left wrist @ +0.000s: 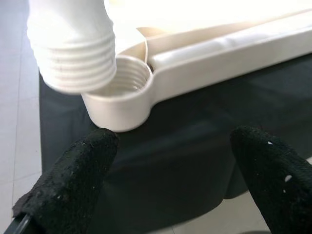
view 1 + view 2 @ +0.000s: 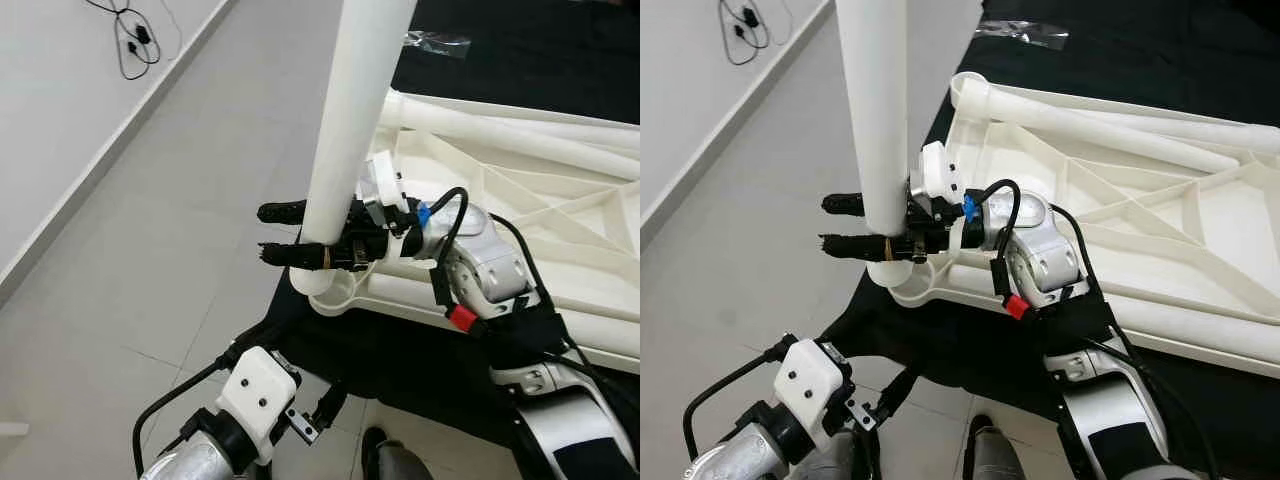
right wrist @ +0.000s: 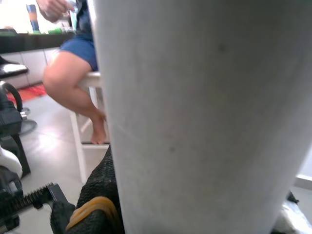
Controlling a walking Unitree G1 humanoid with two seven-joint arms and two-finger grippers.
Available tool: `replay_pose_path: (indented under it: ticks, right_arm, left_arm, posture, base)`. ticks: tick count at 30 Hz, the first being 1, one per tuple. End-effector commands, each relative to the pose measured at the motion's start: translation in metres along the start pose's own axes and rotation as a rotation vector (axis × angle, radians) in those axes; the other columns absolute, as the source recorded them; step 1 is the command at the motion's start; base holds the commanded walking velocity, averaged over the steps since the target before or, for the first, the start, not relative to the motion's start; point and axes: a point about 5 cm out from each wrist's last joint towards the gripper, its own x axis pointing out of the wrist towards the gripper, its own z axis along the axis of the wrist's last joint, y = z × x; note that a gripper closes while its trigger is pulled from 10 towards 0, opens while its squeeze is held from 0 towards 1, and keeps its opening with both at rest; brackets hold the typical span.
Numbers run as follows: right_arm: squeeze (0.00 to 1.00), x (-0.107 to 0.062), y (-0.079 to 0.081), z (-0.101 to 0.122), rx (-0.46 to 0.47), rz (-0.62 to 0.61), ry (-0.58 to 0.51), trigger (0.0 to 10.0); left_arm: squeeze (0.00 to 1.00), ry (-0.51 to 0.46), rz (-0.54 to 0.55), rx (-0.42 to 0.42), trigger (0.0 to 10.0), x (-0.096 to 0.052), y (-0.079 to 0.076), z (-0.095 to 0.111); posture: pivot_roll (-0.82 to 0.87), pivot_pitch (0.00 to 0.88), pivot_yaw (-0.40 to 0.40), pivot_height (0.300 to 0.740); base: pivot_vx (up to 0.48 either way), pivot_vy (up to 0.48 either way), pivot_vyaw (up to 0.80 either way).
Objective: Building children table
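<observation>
A white plastic table top (image 2: pixel 520 190) lies upside down on a black cloth (image 2: pixel 420 360) spread over a raised table above a pale tiled floor (image 2: pixel 130 250). Its underside shows raised ribs and a rim, and a second white leg (image 2: pixel 520 140) lies along its far edge. At the near left corner sits a round threaded socket (image 1: pixel 124 95), open at the top.

A smooth white table leg (image 2: pixel 345 130) stands nearly upright over that socket, its long axis running up and slightly to the right, out of view at the top. Its lower end carries ridged screw threads, which hover at the socket's mouth and slightly off to one side; whether the threads have caught cannot be told.

The right gripper (image 2: pixel 285 232) reaches in from the right and pinches the table leg just above the threads, one black finger on each side. The right wrist view sits so close that the leg is a grey blur; behind it, a seated person's bare leg (image 3: pixel 73 87) and a white stool show.

The left gripper (image 1: pixel 175 180) waits low and near, its two black fingers spread apart with nothing between them, pointing at the socket. A black cable (image 2: pixel 135 40) lies at the far left wall.
</observation>
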Motion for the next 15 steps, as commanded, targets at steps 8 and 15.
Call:
replay_pose_path:
  ticks: [8,15]
  right_arm:
    - [0.00,0.0029,0.0036,-0.0063,-0.032,0.071,0.051,10.0]
    - [0.00,0.0010,0.0020,-0.0047,-0.030,0.122,0.072,10.0]
  left_arm:
    - [0.00,0.000,-0.004,0.005,10.0,-0.0020,-0.0055,-0.0033]
    - [0.00,-0.008,0.009,0.014,10.0,-0.0038,-0.0073,-0.0020]
  posture:
    - [0.07,0.359,-0.010,0.740]
    - [0.07,0.370,-0.017,0.740]
  base:
    - [0.000,0.000,0.00]
    - [0.000,0.000,0.00]
